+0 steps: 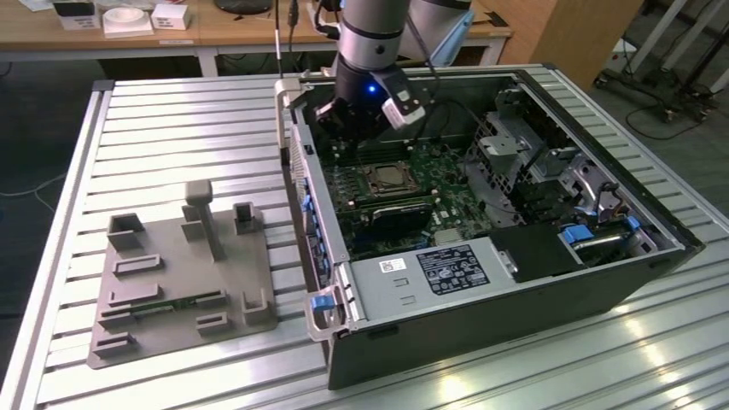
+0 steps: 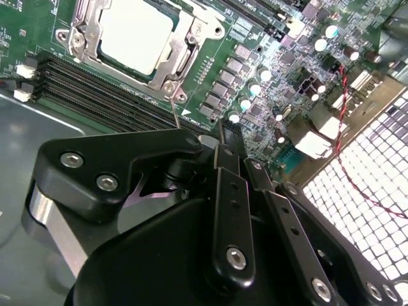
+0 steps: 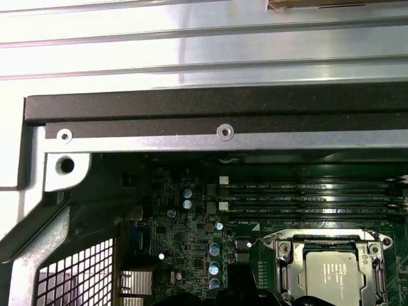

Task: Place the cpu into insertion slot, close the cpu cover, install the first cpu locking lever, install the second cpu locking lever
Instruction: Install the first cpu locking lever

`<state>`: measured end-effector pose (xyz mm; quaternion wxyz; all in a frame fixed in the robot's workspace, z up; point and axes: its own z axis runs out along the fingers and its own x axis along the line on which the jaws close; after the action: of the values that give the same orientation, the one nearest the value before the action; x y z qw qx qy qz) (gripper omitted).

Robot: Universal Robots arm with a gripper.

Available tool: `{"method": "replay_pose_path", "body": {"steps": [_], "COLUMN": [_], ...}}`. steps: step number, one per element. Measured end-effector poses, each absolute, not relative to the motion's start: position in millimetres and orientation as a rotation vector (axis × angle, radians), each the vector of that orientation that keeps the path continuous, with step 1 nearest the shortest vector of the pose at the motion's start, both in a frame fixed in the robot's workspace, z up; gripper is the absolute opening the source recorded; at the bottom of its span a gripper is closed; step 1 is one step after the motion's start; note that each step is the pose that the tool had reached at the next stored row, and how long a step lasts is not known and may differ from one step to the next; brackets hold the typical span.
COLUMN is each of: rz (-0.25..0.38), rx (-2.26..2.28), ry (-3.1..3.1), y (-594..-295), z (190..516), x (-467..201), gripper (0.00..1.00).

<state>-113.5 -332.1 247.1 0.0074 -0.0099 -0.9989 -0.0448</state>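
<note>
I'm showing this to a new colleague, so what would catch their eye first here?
The open computer case on the slatted table, with the arm's gripper inside it above the green motherboard. Near it, the pale cpu sits in its socket, framed by the silvery cpu cover.

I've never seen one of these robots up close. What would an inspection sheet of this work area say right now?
Surface: slatted metal table, carrying an open computer case.
Job's things: cpu sits in its socket on the green board; cpu cover appears lowered around it.
Clutter: grey moulded tray on the table, at the exterior view's left of the case.
Hand: hand hangs inside the case above the board, near the socket.
Cables: red-and-black twisted wire across the board; loose cables on the floor.
Surroundings: wooden desk with white boxes behind.
</note>
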Motion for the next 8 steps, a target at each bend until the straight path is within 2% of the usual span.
{"method": "replay_pose_path", "body": {"steps": [8], "rz": [-0.14], "rx": [-0.031], "ry": [-3.124], "y": [-326.3], "z": [244.7], "x": [-112.3], "gripper": [0.11]}}
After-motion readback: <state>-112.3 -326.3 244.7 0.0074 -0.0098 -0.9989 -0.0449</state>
